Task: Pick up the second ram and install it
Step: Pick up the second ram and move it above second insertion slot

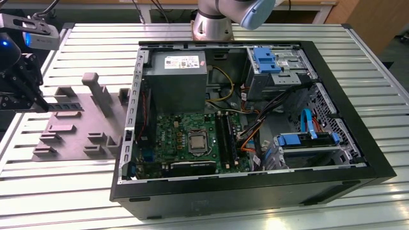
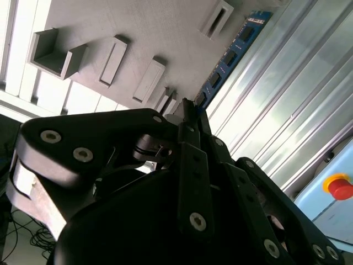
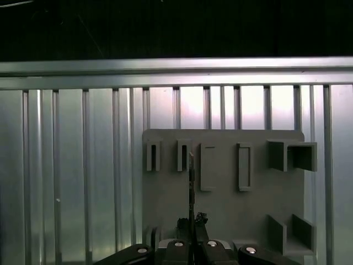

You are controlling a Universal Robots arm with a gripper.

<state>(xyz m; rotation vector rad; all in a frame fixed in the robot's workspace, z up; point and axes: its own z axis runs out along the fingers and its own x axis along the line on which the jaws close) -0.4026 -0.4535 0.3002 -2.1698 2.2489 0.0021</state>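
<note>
nearest in the exterior view is the black near wall of the open computer case (image 1: 255, 196), and beyond it the green motherboard (image 1: 185, 129) lies flat with its long black sockets (image 1: 225, 136) just to the exterior view's right of the processor; whether any socket is filled i cannot tell. the grey power supply (image 1: 176, 81) sits at the far end of the case. right beside the case, on the exterior view's left, the grey holder block (image 1: 96, 129) rests on the slatted table (image 1: 64, 191). the gripper (image 1: 37, 103) hangs over the block's left edge, and the second ram (image 1: 67, 106) reaches out from it towards the right. in the second wrist view the gripper (image 2: 187, 113) narrows to a point where the blue-green second ram (image 2: 234, 49) begins, and the stick runs along the edge of the holder block (image 2: 138, 33). in the first wrist view the second ram (image 3: 191, 182) shows edge-on as a thin line rising from the gripper (image 3: 191, 234) above the holder block (image 3: 226, 221). the fingers look pinched almost together on the stick. i judge the pick-up step to be in hand. whether the stick is clear of its slot i cannot tell. installing it would call for a level carry and square alignment over a socket.
</note>
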